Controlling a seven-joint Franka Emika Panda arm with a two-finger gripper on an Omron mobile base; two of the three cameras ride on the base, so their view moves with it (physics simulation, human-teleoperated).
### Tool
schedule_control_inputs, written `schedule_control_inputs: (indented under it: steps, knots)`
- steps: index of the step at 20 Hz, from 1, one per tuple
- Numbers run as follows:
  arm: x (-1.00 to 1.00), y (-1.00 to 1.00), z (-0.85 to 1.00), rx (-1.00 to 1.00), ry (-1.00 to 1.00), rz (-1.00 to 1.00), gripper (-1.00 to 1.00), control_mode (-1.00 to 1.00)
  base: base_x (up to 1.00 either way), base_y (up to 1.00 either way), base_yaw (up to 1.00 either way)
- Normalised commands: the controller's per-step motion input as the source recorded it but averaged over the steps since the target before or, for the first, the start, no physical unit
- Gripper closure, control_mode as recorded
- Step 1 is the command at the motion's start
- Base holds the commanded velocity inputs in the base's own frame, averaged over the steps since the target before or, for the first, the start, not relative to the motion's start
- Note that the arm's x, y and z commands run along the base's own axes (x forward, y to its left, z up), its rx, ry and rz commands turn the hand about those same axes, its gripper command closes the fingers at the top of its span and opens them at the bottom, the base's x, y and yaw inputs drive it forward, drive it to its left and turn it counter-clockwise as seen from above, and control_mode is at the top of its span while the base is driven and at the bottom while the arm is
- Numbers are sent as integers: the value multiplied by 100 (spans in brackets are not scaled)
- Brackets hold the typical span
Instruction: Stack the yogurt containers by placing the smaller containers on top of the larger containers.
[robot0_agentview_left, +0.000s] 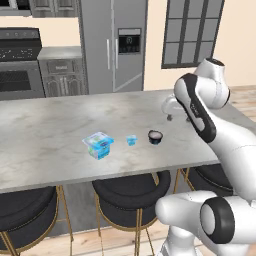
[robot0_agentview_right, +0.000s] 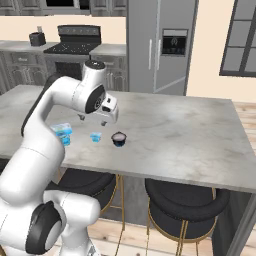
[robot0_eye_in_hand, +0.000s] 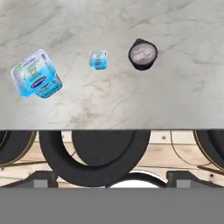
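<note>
- Grey marble was seen across the top of the counter (robot0_agentview_left: 60, 150), and the three yogurt containers were set on it in a loose row near its front edge.
- The blue boxy pack (robot0_agentview_left: 98, 145) was placed at the left end of the row; in the hand view (robot0_eye_in_hand: 36, 74) it was shown tilted, with its whitish translucent top turned partly toward the camera.
- The tiny light-blue cup (robot0_agentview_left: 131, 140) was found between the other two, apart from both (robot0_eye_in_hand: 98, 59).
- The small black round cup (robot0_agentview_left: 155, 137) was set at the right end, upright, with its pale lid facing up (robot0_eye_in_hand: 142, 54); nothing was stacked on anything.
- The gripper (robot0_agentview_right: 103, 119) was held high in the air near the counter's front edge, on the near side of the row, and nothing was gripped by it.
- Its jaws were spread wide: in the hand view the two dark finger tips (robot0_eye_in_hand: 43, 179) were seen far apart at the bottom corners.
- Black round stools (robot0_agentview_left: 131, 187) with brass legs were lined up under the counter's front edge.
- A steel refrigerator (robot0_agentview_left: 114, 45) and a dark range (robot0_agentview_left: 20, 65) were seen against the back wall.
</note>
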Motion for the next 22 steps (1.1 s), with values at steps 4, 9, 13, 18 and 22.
schedule_control_inputs:
  steps: [4,9,13,18,22]
  knots:
    - [19,-26,-7,13,0,-8,-100,-100,0,0,0]
    - [26,-16,-7,8,0,-9,-100,-100,0,0,0]
    - [28,-11,-8,6,0,-8,-100,-100,0,0,0]
    - [10,-3,-9,2,0,-4,-100,-100,0,0,0]
    - [13,0,-14,0,0,-1,-100,-100,0,0,0]
